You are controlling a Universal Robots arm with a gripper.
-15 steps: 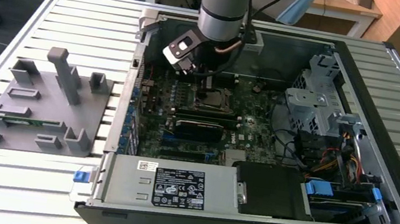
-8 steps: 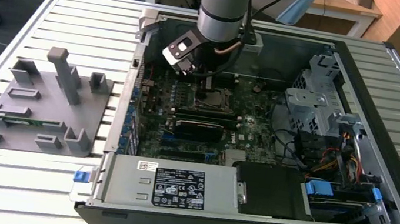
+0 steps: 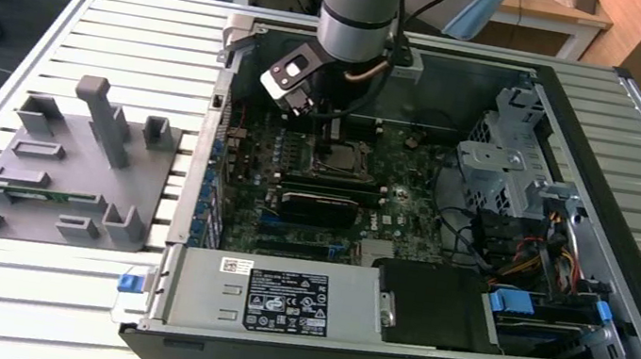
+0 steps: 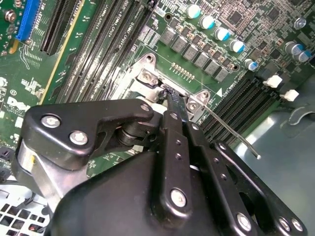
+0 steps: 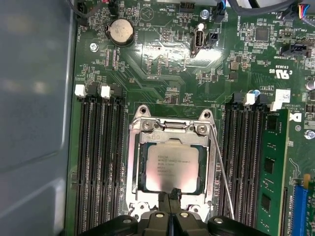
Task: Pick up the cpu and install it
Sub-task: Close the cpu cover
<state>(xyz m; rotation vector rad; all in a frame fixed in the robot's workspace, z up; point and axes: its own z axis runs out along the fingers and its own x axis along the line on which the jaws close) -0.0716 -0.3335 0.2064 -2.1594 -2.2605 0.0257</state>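
Observation:
The cpu [image 5: 172, 164], a flat square chip with a shiny silver top, lies flat in the motherboard socket inside its metal frame [image 5: 133, 162]. In the exterior view the cpu [image 3: 341, 156] shows in the middle of the board inside the open computer case. My gripper [image 5: 172, 195] is shut, its two black fingers pressed together with nothing between them. Its tips hang just above the socket's edge beside the chip. In the second wrist view the gripper [image 4: 170, 94] points down at the middle of the socket frame's end edge. The exterior view has the gripper [image 3: 330, 133] right over the socket.
The socket's thin lever [image 5: 222, 172] runs along one side of the frame. Memory slots flank the socket, one holding a green memory stick [image 5: 270, 162]. The case wall [image 5: 34, 123] is close. A grey fixture [image 3: 67, 170] sits on the exterior view's left, a drive cage [image 3: 514, 161] on its right.

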